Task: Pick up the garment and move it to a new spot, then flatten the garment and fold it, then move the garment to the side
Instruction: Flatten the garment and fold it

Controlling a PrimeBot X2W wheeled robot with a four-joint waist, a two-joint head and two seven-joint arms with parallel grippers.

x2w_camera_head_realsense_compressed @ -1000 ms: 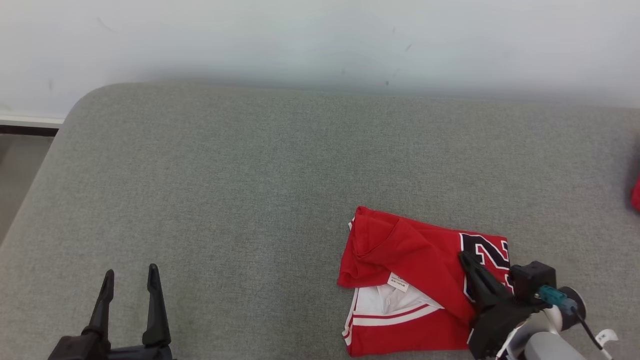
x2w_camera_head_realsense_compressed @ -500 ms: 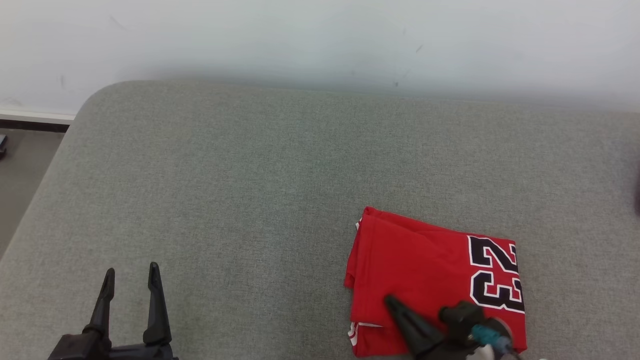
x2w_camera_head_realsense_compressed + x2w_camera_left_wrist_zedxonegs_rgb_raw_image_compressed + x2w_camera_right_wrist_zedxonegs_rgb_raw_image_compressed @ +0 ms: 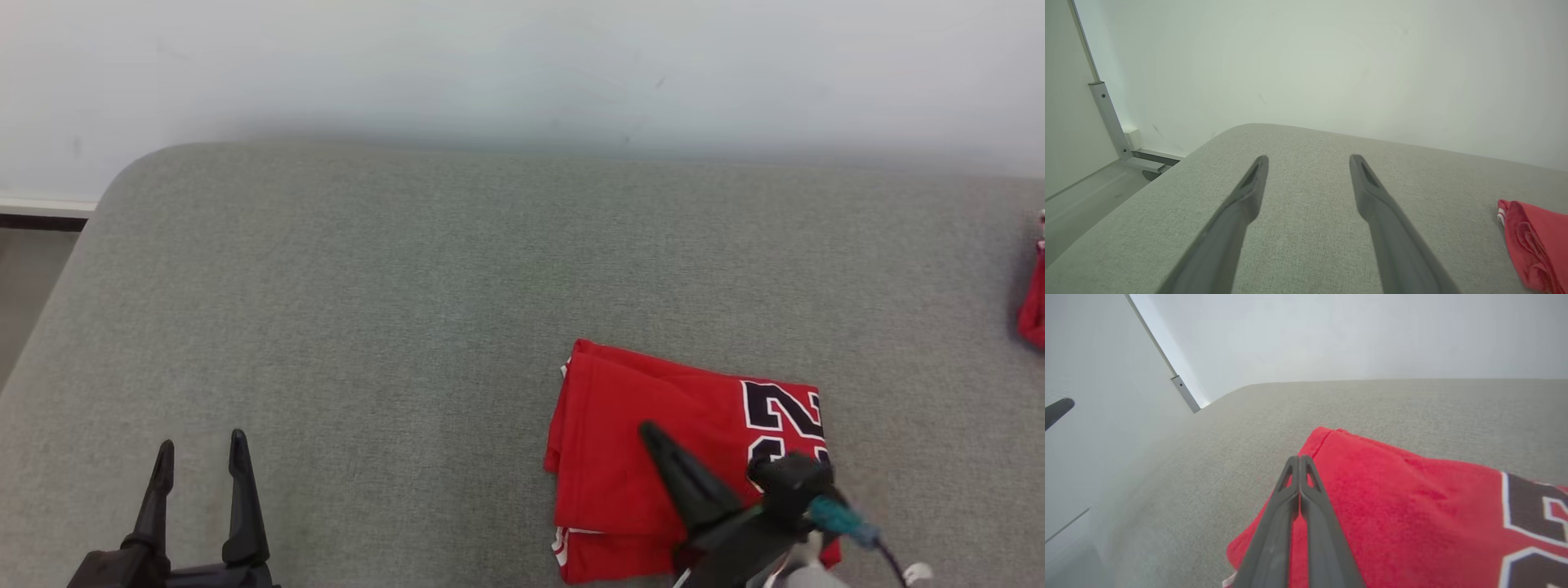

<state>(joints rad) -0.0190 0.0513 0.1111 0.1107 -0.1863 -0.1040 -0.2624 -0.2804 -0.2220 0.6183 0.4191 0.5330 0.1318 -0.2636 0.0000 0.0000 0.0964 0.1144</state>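
Observation:
The garment [image 3: 620,441] is a red jersey with black, white-edged numbers, lying folded into a rectangle on the grey padded surface [image 3: 408,310] at the lower right of the head view. My right gripper [image 3: 651,430] is shut with nothing between its fingers, its tip pointing up-left over the garment's middle. In the right wrist view the closed fingers [image 3: 1299,458] lie just above the red cloth [image 3: 1392,486] near its left fold. My left gripper [image 3: 200,445] stands open at the lower left, far from the garment. Its fingers [image 3: 1308,161] frame bare grey fabric, with the garment's edge [image 3: 1535,241] at far right.
A second piece of red cloth [image 3: 1033,306] shows at the right edge of the surface. A pale wall [image 3: 522,65] runs behind it. The surface's rounded left corner drops to the floor [image 3: 24,269], where a metal post [image 3: 1106,118] stands.
The raised flap that showed white lining a second ago now lies flat, all red. My right gripper moved left from the numbers to the garment's middle. The head camera shifted slightly.

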